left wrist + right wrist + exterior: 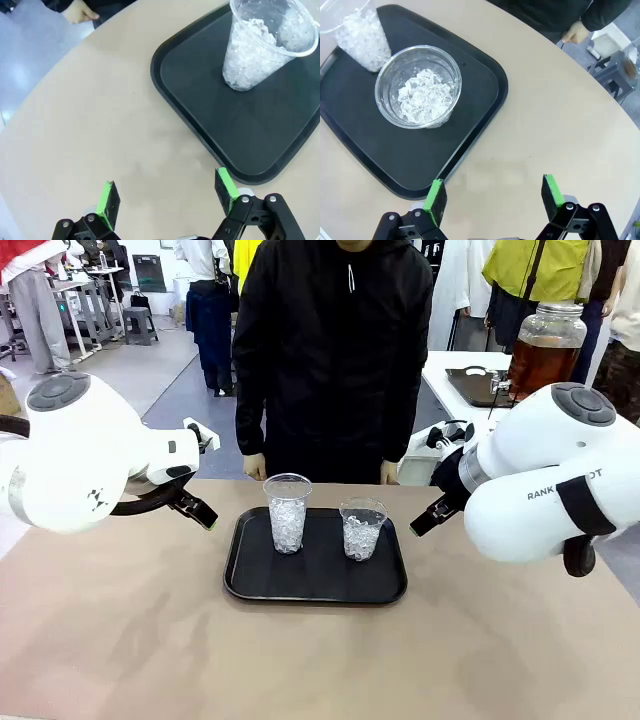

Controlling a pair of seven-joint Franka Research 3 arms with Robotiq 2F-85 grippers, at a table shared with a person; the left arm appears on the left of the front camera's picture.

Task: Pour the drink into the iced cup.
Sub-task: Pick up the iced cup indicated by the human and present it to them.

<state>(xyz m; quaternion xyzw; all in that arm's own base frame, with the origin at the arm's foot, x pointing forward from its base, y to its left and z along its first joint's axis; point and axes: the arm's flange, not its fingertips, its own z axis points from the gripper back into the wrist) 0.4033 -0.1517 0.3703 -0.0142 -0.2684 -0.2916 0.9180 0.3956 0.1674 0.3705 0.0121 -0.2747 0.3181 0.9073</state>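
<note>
L claw [167, 192] & R claw [492, 192] both wide, empty, hovering over table [120, 640] either side of black tray [315, 588]. On the tray: tall cup [287, 515] & short cup [362, 530], both w/ ice. Amber drink [538, 365] in lidded jar [550, 325] on white side table [440, 375] far R, well apart from the cups.

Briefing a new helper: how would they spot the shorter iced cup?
Find the black rectangular tray in the middle of the tan table. Two clear ice-filled cups stand on it, apart. The shorter clear cup is toward the robot's right, squatter than the taller clear cup beside it.
</note>
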